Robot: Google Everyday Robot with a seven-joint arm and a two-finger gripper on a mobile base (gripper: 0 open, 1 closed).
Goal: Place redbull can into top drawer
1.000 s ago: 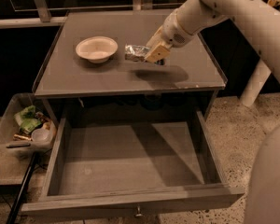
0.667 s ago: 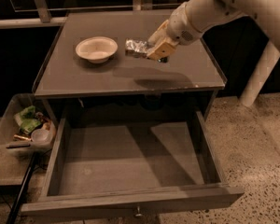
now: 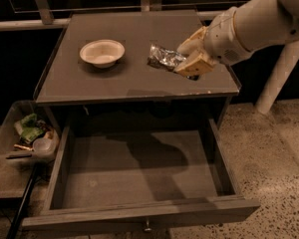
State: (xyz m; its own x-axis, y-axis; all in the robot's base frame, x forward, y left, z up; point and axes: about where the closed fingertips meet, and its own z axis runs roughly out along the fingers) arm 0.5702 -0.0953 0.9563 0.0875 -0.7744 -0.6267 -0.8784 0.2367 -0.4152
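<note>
Gripper: my gripper point(image 3: 186, 55) hangs over the right part of the table point(image 3: 89, 86), near its right edge, fingers point(image 3: 195, 64) pinching the right end of the can.
Can: the can point(image 3: 163, 58) is silver and lies roughly level, sticking out to the left of my fingers. It is clear of the table top.
Drawer: the drawer point(image 3: 139, 180) is pulled out wide below the table's front edge, its knob point(image 3: 147, 226) on the front panel. My arm's shadow falls on its flat bottom.
Arm: my arm point(image 3: 261, 21) comes in from the upper right.
Bowl: a white bowl point(image 3: 102, 52) stands upright on the table, left of the can and apart from it.
Bin: a clear bin point(image 3: 7, 128) of clutter sits left of the drawer.
</note>
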